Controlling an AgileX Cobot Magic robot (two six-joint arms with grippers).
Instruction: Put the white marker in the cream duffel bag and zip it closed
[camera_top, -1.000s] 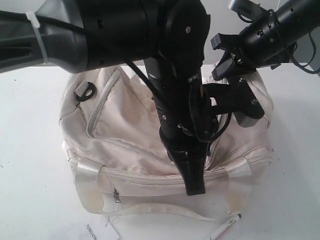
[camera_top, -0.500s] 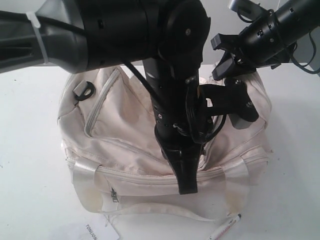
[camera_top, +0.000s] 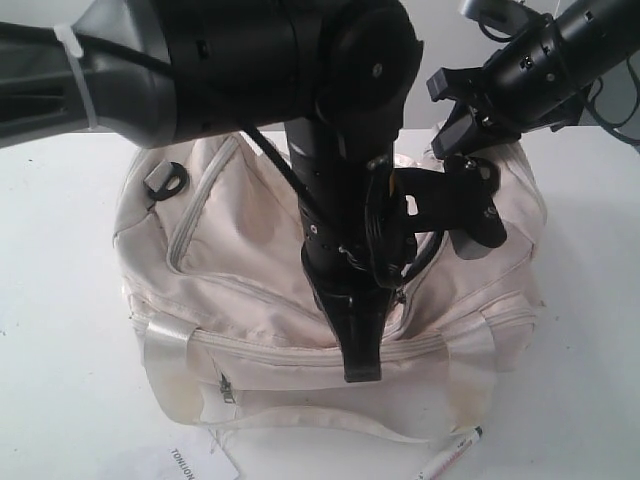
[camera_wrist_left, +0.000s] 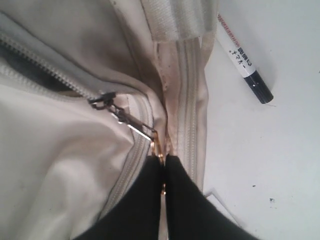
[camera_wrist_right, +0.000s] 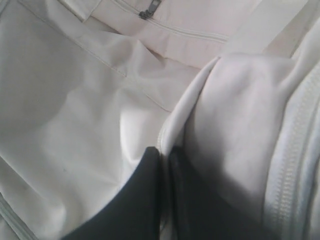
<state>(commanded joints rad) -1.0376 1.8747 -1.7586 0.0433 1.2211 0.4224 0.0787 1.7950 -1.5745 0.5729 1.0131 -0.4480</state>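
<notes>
The cream duffel bag (camera_top: 230, 250) sits in the middle of the table. My left gripper (camera_top: 362, 372) reaches down over its front edge, shut on the gold keyring (camera_wrist_left: 158, 150) that hangs from the zip slider (camera_wrist_left: 102, 99); its black fingers (camera_wrist_left: 163, 162) pinch the ring. Behind the slider the zip gapes, showing dark lining (camera_wrist_left: 27, 70). My right gripper (camera_top: 482, 238) is shut on a fold of the bag's fabric (camera_wrist_right: 164, 152) at the right end. The white marker (camera_top: 452, 452) lies on the table in front of the bag, dark cap outward (camera_wrist_left: 243, 57).
A flat white paper tag (camera_top: 195, 462) with black letters lies on the table at the front left. The bag's webbing handle (camera_top: 300, 425) droops over its front side. A black strap ring (camera_top: 165, 182) sits at the bag's back left.
My left gripper has drawn the keyring leftward and slightly back along the bag's front, and the fabric has shifted with it. The right gripper shifted a little, still pinching the bag.
</notes>
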